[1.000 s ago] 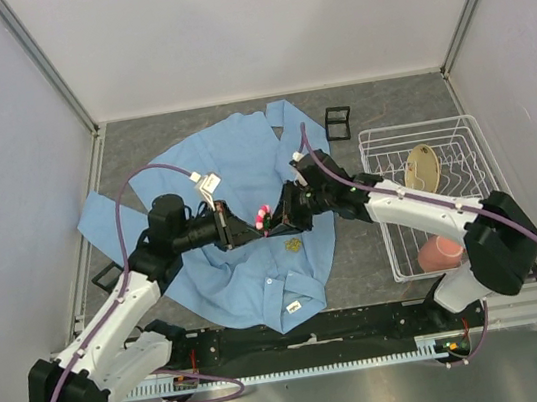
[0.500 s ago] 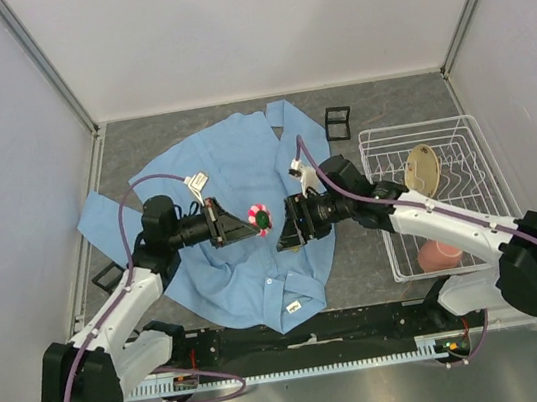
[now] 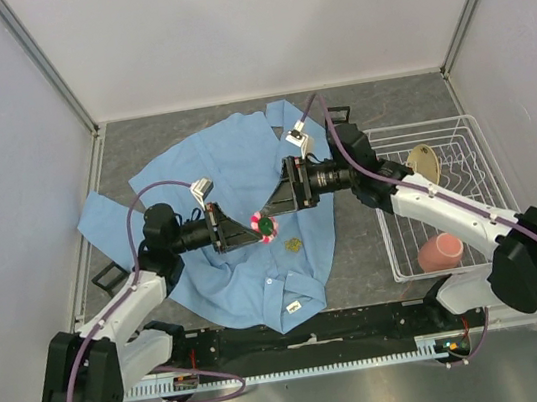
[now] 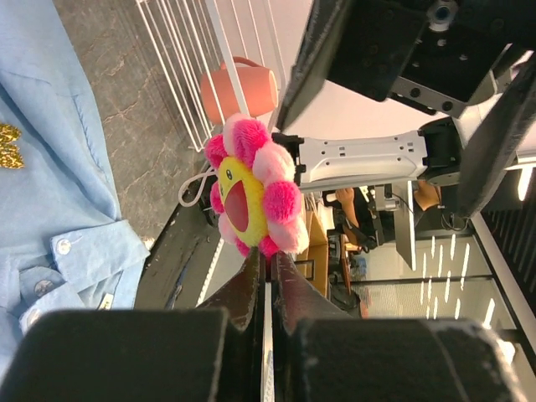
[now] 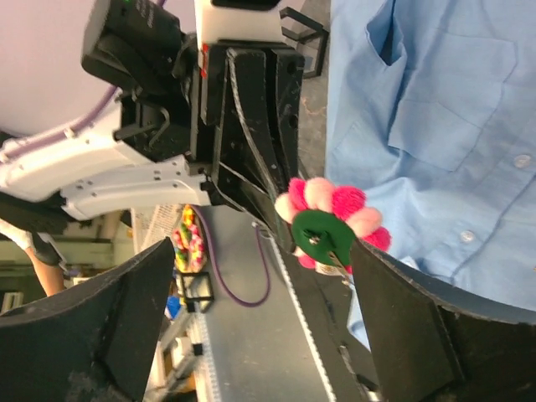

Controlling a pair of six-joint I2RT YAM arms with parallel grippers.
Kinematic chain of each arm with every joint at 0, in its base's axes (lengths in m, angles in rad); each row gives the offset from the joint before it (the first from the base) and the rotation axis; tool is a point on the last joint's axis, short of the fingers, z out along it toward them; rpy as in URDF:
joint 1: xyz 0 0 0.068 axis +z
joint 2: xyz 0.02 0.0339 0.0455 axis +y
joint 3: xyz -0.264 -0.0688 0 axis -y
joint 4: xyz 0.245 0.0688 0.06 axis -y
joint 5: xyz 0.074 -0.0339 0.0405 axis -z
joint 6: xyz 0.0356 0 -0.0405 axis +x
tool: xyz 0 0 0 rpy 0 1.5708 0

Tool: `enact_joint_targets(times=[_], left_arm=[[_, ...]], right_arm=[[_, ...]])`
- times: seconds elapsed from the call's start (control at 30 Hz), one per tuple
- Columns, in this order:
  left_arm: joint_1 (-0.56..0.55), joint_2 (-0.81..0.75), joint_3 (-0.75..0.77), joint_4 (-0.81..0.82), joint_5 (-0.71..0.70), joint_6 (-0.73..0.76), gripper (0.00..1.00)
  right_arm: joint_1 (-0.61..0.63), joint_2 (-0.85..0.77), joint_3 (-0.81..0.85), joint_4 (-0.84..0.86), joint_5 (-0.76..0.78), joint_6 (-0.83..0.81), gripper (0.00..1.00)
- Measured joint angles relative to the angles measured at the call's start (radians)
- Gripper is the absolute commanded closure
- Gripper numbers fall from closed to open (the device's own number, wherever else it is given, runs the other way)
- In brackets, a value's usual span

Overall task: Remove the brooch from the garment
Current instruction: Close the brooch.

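In the top view, the garment [image 3: 242, 159] lay spread on the table [image 3: 139, 144] left of centre, its collar toward the bottom edge. The brooch [image 3: 264, 225] hung over the garment's middle, clear of the cloth, at the tips of the left gripper [image 3: 255, 227], which reached in from the left. The right gripper [image 3: 276, 198] stood just upper right of the brooch, apart from it. An emblem [image 3: 294, 245] sat on the garment just lower right of the brooch. A wire basket [image 3: 371, 145] filled the table's right side, with a cup [image 3: 440, 251] in its lower part. A frame [image 3: 106, 278] lay at the left, beside the sleeve.
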Motion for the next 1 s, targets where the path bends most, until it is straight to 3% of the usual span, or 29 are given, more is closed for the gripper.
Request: enact_joint_targets(times=[0.37, 0.73, 1.0], left_arm=[[0.000, 0.045, -0.005, 0.243, 0.043, -0.150, 0.98], [0.000, 0.088, -0.030, 0.322, 0.043, -0.190, 0.98], [0.000, 0.138, -0.040, 0.364, 0.061, -0.194, 0.98]], right_arm=[[-0.004, -0.026, -0.179, 0.002, -0.120, -0.165, 0.02], [0.030, -0.071, -0.199, 0.290, -0.216, 0.029, 0.05], [0.031, -0.089, -0.182, 0.349, -0.228, 0.138, 0.04]])
